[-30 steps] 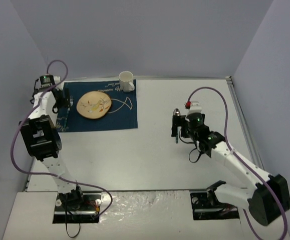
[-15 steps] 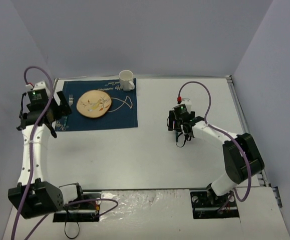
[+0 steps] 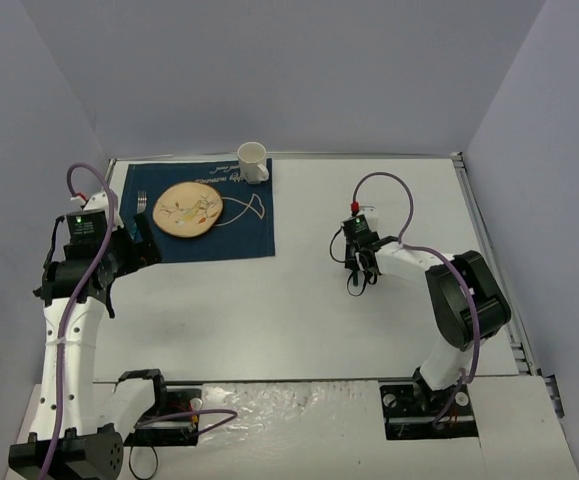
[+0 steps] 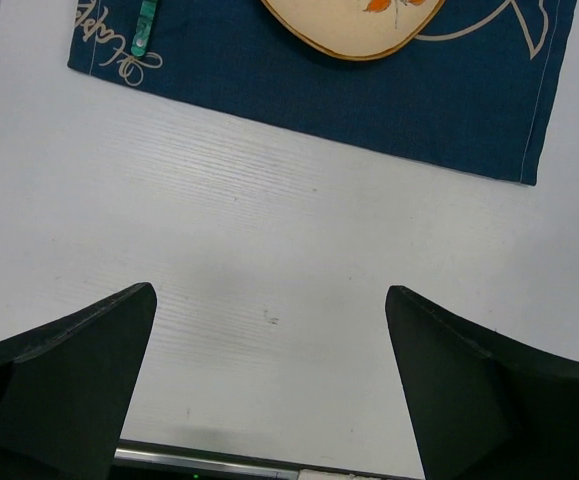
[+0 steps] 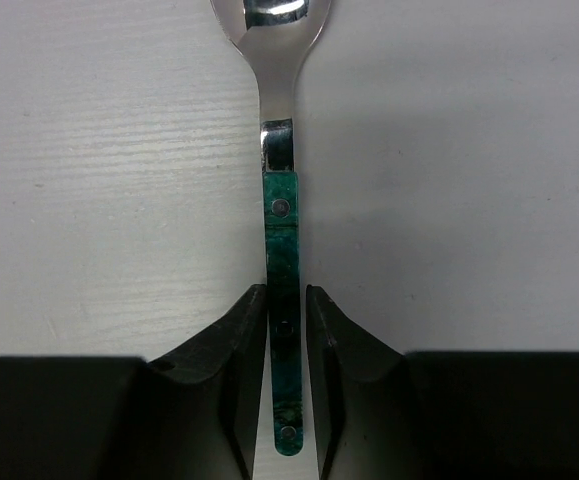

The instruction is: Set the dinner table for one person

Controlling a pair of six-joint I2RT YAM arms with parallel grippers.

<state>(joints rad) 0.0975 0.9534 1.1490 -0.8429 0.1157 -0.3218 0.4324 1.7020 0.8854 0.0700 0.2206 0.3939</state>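
on the table, i see my right gripper pinching the spoon handle; left gripper fingers spread wide.

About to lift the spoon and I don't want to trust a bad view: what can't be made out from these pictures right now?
spoon bowl: cut by the right wrist view's top edge; top view, right gripper covers it.
Grip: fingers flank the handle; actual contact unclear.
fork: only the handle end shows, left wrist view's top edge.
plate: same edge cuts it.
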